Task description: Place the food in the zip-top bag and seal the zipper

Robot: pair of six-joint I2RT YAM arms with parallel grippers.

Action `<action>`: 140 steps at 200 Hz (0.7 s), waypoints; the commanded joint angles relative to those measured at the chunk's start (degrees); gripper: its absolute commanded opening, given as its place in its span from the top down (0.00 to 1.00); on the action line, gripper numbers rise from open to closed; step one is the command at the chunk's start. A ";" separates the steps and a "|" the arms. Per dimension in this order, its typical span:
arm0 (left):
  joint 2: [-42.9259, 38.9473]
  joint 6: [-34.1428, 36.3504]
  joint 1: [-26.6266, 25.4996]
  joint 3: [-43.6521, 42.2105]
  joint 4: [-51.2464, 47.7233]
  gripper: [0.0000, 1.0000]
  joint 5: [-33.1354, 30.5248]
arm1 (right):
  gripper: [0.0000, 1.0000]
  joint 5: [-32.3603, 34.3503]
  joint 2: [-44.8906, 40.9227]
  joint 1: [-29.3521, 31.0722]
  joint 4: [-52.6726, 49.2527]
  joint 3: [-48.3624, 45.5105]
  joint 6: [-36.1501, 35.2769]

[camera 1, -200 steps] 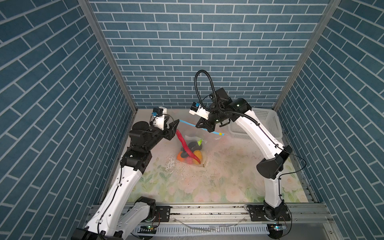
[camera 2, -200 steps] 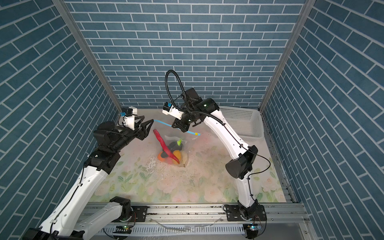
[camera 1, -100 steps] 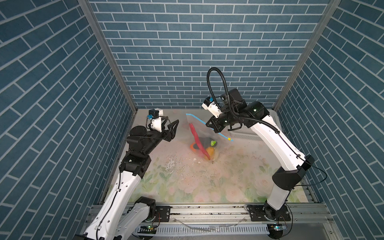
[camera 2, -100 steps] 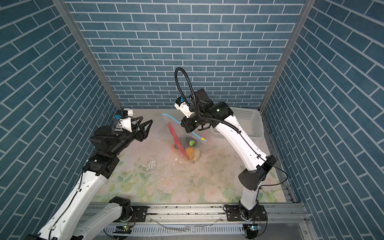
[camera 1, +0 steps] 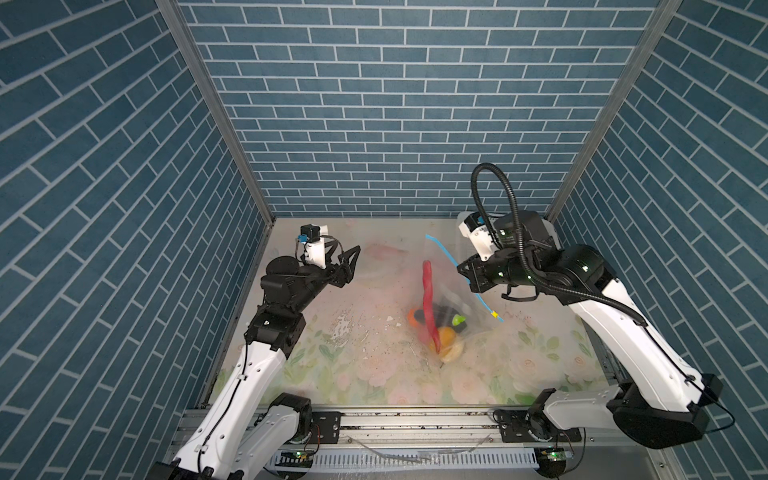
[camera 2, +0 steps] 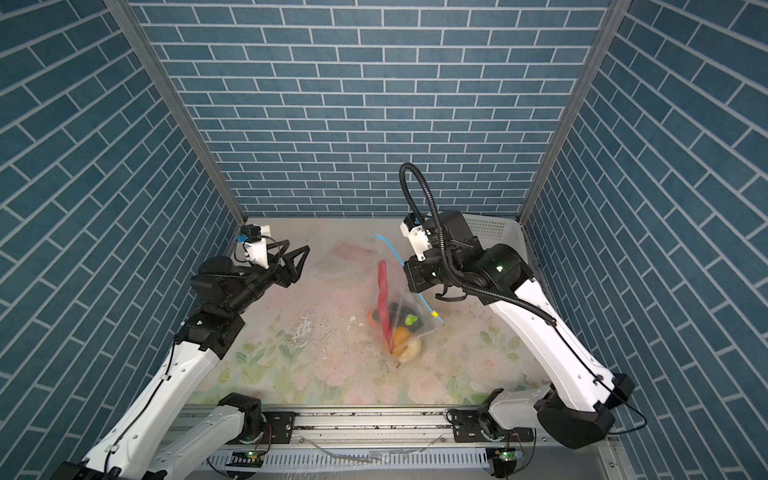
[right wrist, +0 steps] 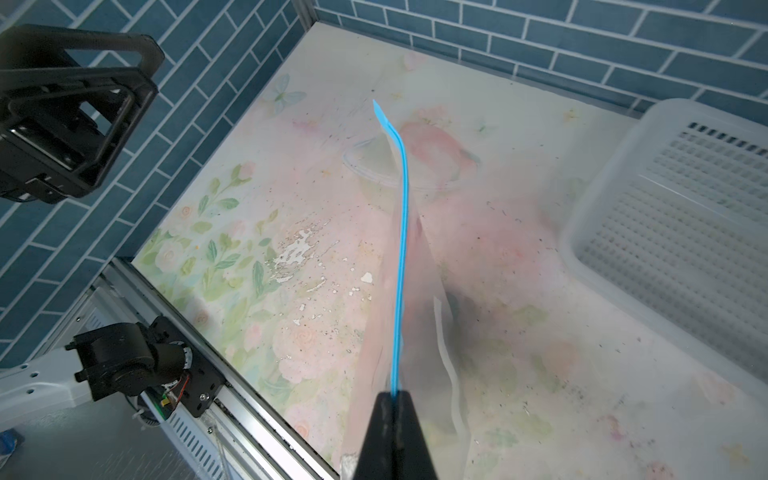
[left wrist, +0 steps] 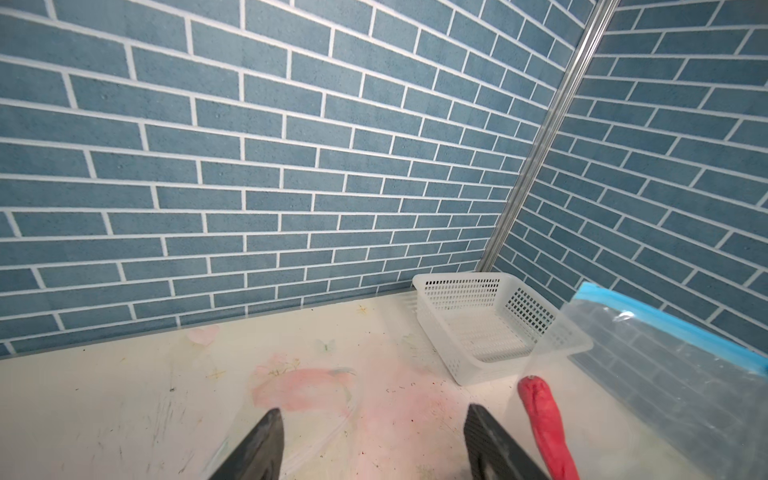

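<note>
Pinching zipper midway with right gripper, bag and food dangling; far zipper end toward spread, empty left gripper, well apart.

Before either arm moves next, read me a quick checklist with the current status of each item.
1. Right gripper shut on the zipper: ok.
2. Left gripper open, empty and apart from the zip-top bag: ok.
3. Food gathered in the hanging bag's bottom: ok.
4. Red strip wholly below the zipper line: cannot tell.
5. Zipper sealed along its whole length: cannot tell.
</note>
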 commanded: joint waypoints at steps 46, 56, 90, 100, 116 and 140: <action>1.51 -0.67 -0.32 0.26 0.35 0.27 0.64 | 1.00 17.77 -11.43 -3.99 -12.40 -3.46 2.60; 1.75 -0.78 -0.69 -0.12 0.94 0.27 0.32 | 1.00 19.42 -12.52 -4.91 -14.73 -2.91 2.40; 3.98 -0.77 -2.16 -0.28 2.44 0.27 -0.08 | 1.00 24.17 -14.50 -5.97 -19.21 -1.13 2.17; 4.54 -0.82 -2.54 -0.24 3.04 0.27 -0.13 | 1.00 24.76 -15.07 -6.06 -19.03 -2.52 1.89; 5.63 -0.83 -2.87 -0.61 3.58 0.27 -0.47 | 1.00 23.73 -15.31 -6.14 -17.26 -6.32 0.90; 6.95 -0.92 -3.25 -0.59 2.53 0.27 -0.23 | 1.00 20.73 -13.99 -6.21 -11.89 -12.17 -0.05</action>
